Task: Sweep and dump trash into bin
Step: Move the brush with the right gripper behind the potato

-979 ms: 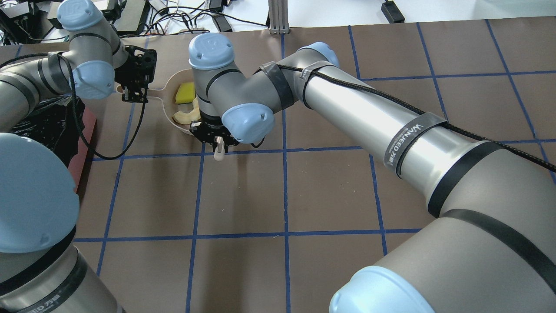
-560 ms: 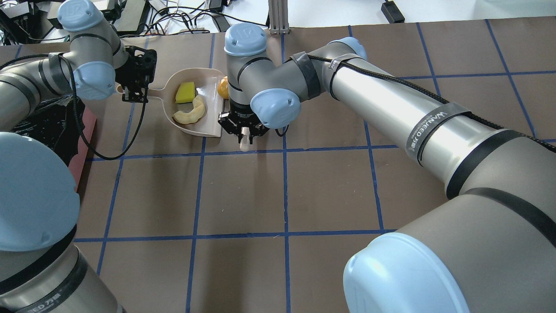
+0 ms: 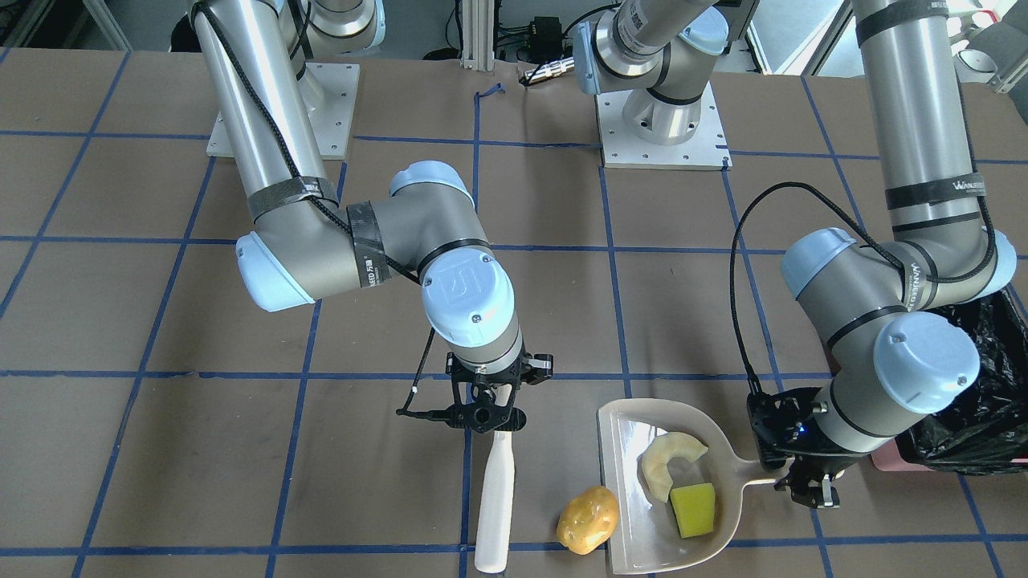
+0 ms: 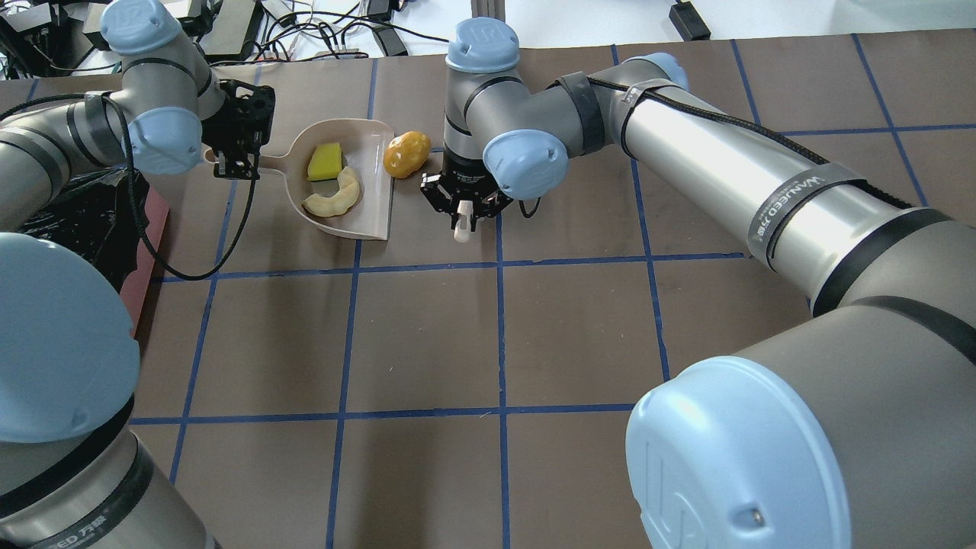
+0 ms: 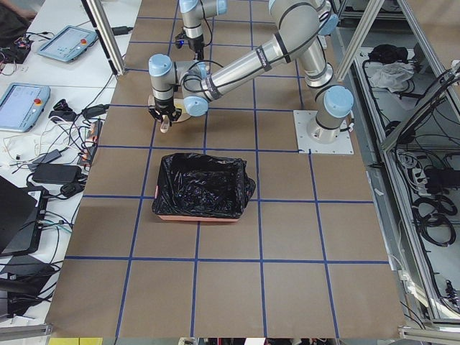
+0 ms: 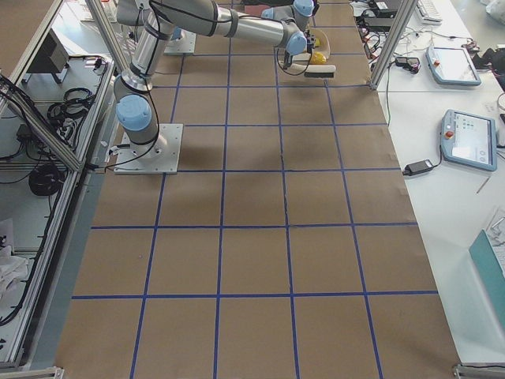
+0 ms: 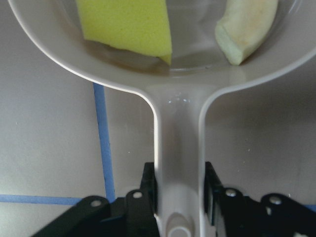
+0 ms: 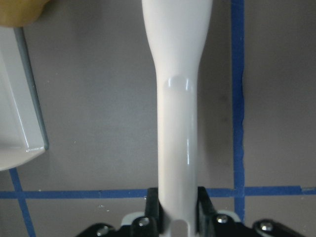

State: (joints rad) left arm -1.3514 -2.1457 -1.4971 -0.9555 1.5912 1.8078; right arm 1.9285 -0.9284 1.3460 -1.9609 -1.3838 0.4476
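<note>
The beige dustpan (image 4: 370,200) lies on the table with the yellow sponge (image 4: 325,162) and the cream crescent slice (image 4: 333,200) inside it. The golden-brown potato (image 4: 406,154) sits on the table just outside the pan's open mouth. My left gripper (image 4: 236,162) is shut on the dustpan handle (image 7: 177,143). My right gripper (image 4: 460,207) is shut on a white brush handle (image 3: 495,498), which stands a short way right of the potato. The bin (image 5: 201,185), pink with a black bag, stands beside my left arm.
Brown paper with blue tape lines covers the table (image 4: 496,335). Cables and boxes (image 4: 320,30) lie beyond the far edge. Tablets and wires sit on a white bench (image 6: 450,103) past the table's far side.
My right arm has carried the brush rightwards and farther away, off the dustpan's mouth, and the potato now shows beside the pan. The left arm and dustpan have not moved.
</note>
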